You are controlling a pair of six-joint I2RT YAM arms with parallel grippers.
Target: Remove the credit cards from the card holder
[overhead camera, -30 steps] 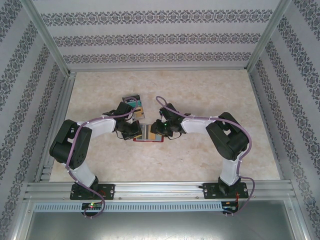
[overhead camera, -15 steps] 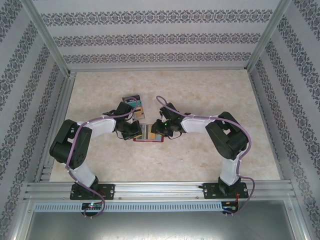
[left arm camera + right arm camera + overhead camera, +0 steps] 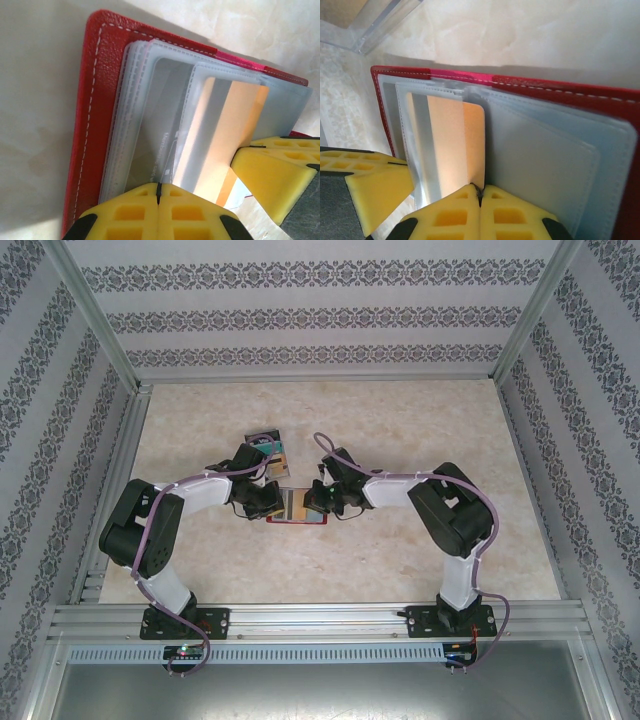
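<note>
Fingers (image 3: 131, 212) of the left gripper (image 3: 158, 190) are pressed together, their blocky yellow foam pads, moulded with square pockets, pinching the near edge of the clear sleeves of the card holder (image 3: 95, 100). The right gripper (image 3: 480, 192) has the same yellow pads, and they meet on the lower corner of a credit card (image 3: 452, 145) where it leaves its sleeve.

The card holder is pebbled red leather with a white stitched seam along its rounded border. Inside lies a stack of frosted, soft plastic sleeves with welded, dotted edges. The credit card is stiff and glossy, orange with a silver stripe along its length. A second, grey card with faint print shows through a sleeve beside it in the left wrist view. The table (image 3: 420, 430) is smooth, pale and marbled.

A second ago the right gripper's fingers stood apart; they have since closed, and its wrist has crept a little towards the left of the top view. The left arm and the card holder have not shifted.

In the top view the card holder lies open and flat at the middle of the frame, between the two grippers, its long axis running left to right, its sleeves facing up. A fanned pile of cards (image 3: 268, 444) lies just above it, apart from it.
</note>
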